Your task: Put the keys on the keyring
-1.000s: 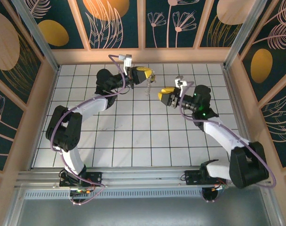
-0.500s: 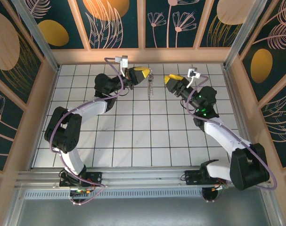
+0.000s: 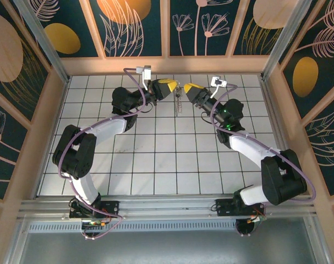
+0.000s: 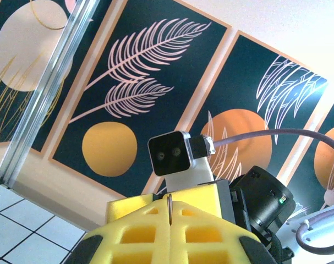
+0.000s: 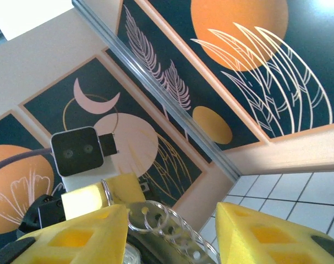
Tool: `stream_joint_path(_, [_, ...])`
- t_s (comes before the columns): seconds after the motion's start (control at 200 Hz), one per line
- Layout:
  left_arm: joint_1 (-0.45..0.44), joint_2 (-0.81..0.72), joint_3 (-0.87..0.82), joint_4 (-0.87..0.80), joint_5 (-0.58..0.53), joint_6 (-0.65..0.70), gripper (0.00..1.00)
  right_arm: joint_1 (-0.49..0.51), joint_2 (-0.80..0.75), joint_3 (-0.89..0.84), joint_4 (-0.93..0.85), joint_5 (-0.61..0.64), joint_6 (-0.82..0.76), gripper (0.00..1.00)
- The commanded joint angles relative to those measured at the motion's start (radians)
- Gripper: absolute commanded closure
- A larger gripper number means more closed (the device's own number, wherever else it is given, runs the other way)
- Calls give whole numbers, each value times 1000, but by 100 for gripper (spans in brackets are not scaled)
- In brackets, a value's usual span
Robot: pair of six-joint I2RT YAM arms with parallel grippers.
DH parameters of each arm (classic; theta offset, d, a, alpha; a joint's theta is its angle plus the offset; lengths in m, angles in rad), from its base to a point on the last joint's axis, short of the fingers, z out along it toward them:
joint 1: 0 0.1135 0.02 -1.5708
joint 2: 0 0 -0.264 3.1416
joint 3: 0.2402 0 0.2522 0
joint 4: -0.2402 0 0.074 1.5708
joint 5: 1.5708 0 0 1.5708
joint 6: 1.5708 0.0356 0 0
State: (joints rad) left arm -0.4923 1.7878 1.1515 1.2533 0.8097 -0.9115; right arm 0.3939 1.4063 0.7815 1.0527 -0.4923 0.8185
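Keyring (image 3: 179,100) is being dangled in the gap between the two grippers, over the far part of the white tiled table (image 3: 155,159). It is being hung from the tip of the left gripper (image 3: 172,86), whose yellow fingers are being pressed fully together. In the left wrist view a thin metal sliver (image 4: 170,204) is being pinched in the seam between those fingers, with its end standing just proud of them. Which part of the keyring this is cannot be told.

The right gripper (image 3: 185,87) is being pointed straight at the left one. The two tips are being kept near each other, and the hanging piece is being flanked by them. Its jaws are being held partly open.

In the right wrist view a cluster of coiled metal rings (image 5: 155,217) is being framed between its two yellow fingers (image 5: 78,234), low in the gap. Whether either finger is touching the rings cannot be told, and no clamping on them is being shown. One loop of wire is being held up against the pale yellow tip of the left gripper, just beyond the rings. The left arm's wrist camera (image 5: 78,153) is being faced from directly behind that tip. Both arms are being stretched toward the far wall panels (image 3: 211,27).
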Motion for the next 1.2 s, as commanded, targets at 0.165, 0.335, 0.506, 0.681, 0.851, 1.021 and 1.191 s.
stream_joint_path(0.165, [-9, 17, 15, 64, -1, -13, 100, 16, 27, 62, 77, 2, 16, 54])
stream_joint_path(0.335, [-12, 26, 20, 64, 3, -14, 100, 27, 45, 82, 73, -9, 15, 55])
stream_joint_path(0.506, [-14, 35, 28, 58, 14, -15, 100, 33, 60, 91, 71, -15, 13, 58])
stream_joint_path(0.681, [-15, 39, 29, 58, 15, -14, 100, 39, 67, 101, 59, -20, 6, 64])
stream_joint_path(0.851, [-17, 41, 31, 58, 13, -14, 100, 45, 79, 113, 52, -38, 5, 65])
stream_joint_path(1.021, [-17, 42, 36, 54, 12, -13, 100, 48, 78, 106, 43, -42, -1, 78])
stream_joint_path(1.191, [-16, 41, 40, 46, 9, -7, 100, 45, 63, 90, 33, -51, -14, 93])
